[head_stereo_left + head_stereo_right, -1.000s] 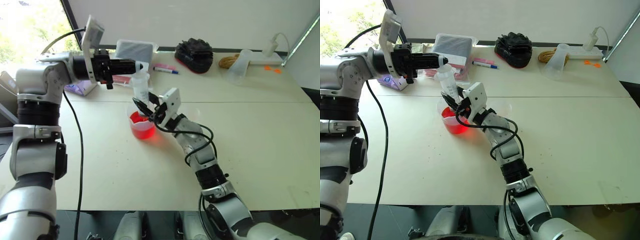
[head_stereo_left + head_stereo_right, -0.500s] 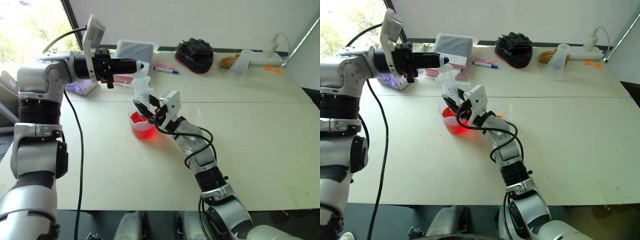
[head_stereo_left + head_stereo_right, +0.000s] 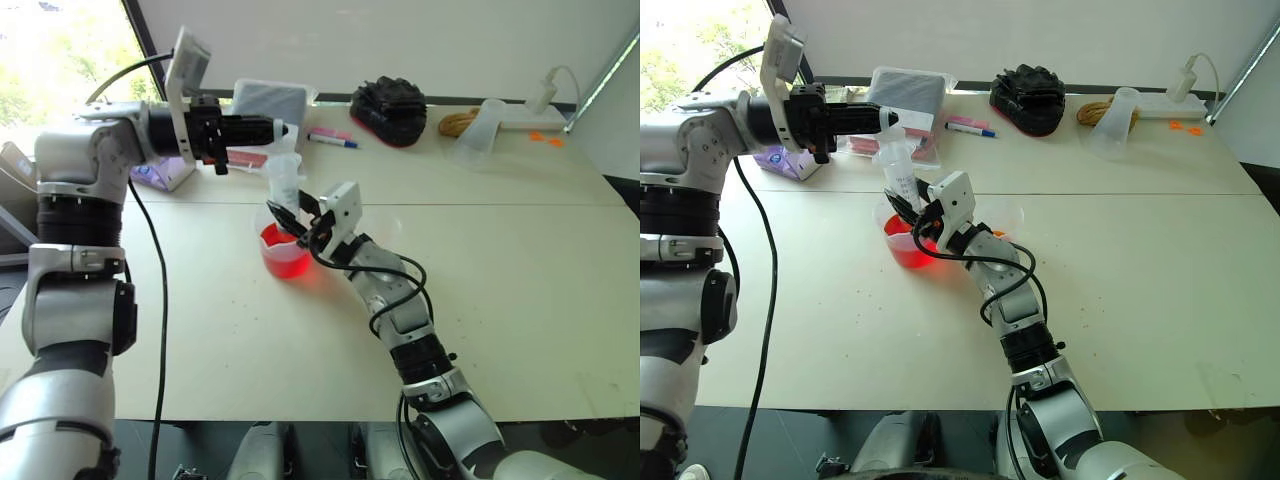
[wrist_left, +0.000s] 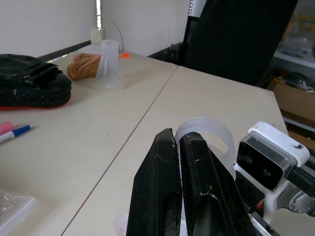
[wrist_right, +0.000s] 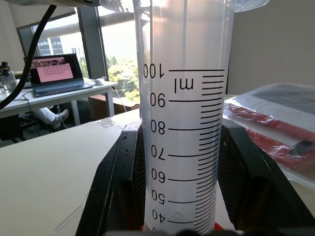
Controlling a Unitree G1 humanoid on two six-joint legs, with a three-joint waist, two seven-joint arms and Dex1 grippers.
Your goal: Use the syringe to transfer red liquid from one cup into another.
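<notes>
Item one: the syringe (image 3: pixel 899 178), standing nearly upright with its lower end down inside the lipped beaker (image 3: pixel 910 243), where we see the red liquid (image 3: pixel 912 253) pooled deep and bright. The right gripper (image 3: pixel 908 208) clamps the barrel between its two black fingers (image 5: pixel 115 182), one finger pressed to each side. The right wrist view adds what the head views cannot give: the barrel's printed millilitre scale, running from one hundred downward between the fingers, and a small patch of red at the lowest visible part of the barrel.

Item two: the left gripper (image 3: pixel 283 129), reaching level across the table above the right gripper, its fingertips at the syringe's upper end by the white plunger. In the left wrist view its fingers (image 4: pixel 162 182) lie pressed together, closed; we cannot tell from any view whether they pinch the plunger's top. Just beyond those fingertips that view shows the round rim of the syringe's clear barrel (image 4: pixel 204 132) and, beside it, the right wrist's white camera housing (image 4: pixel 270 155).

Item three: the table (image 3: pixel 1140 260), cream-coloured. Well beyond both grippers lie a pink-and-blue marker pen (image 3: pixel 968 127), a black glove (image 3: pixel 1028 98), a coil of tan rope (image 3: pixel 1095 110) and an upturned clear cup (image 3: pixel 1112 122). A plastic-wrapped packet (image 3: pixel 905 95) sits behind the left fingers.
</notes>
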